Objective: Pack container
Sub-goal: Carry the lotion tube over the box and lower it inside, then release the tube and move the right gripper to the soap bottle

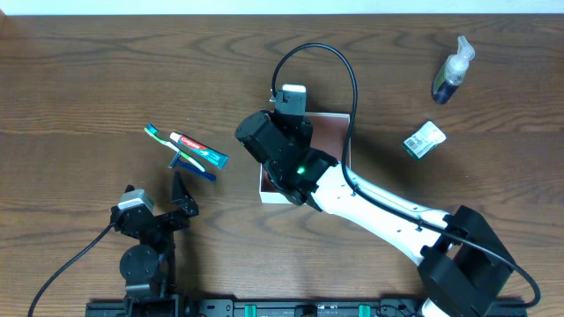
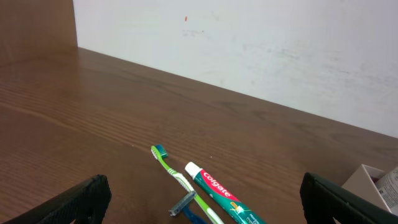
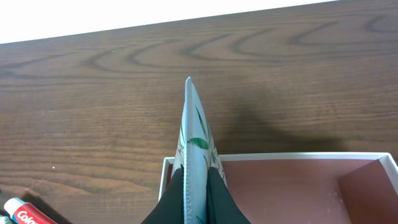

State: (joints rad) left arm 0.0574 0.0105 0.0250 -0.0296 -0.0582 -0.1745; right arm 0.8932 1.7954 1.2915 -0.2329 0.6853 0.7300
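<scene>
**A:** Where is the container point(image 1: 333, 132)?

**B:** About mid-tabletop, largely covered from above by the right arm. The wrist view shows its white rim point(image 3: 292, 155) and bare pink-brown floor.

**A:** And the right gripper point(image 3: 188, 198)?

**B:** Its jaws are pinched nearly together on a thin sachet point(image 3: 194, 143), white with green leaves. The sachet stands upright on edge above one corner of the container. I cannot tell whether it touches the wall.

**A:** The left gripper point(image 1: 156, 189)?

**B:** It is by the near edge, left of centre, with its jaws spread wide and nothing in them. Just beyond it lie a toothbrush point(image 2: 171, 168), toothpaste point(image 2: 221, 193) and a razor point(image 2: 183, 205), bunched together.

**A:** Anything on the right?

**B:** A bottle point(image 1: 451, 70) lies near the far right corner. A small packet point(image 1: 425, 139) lies nearer the middle, between the bottle and the container.
</scene>
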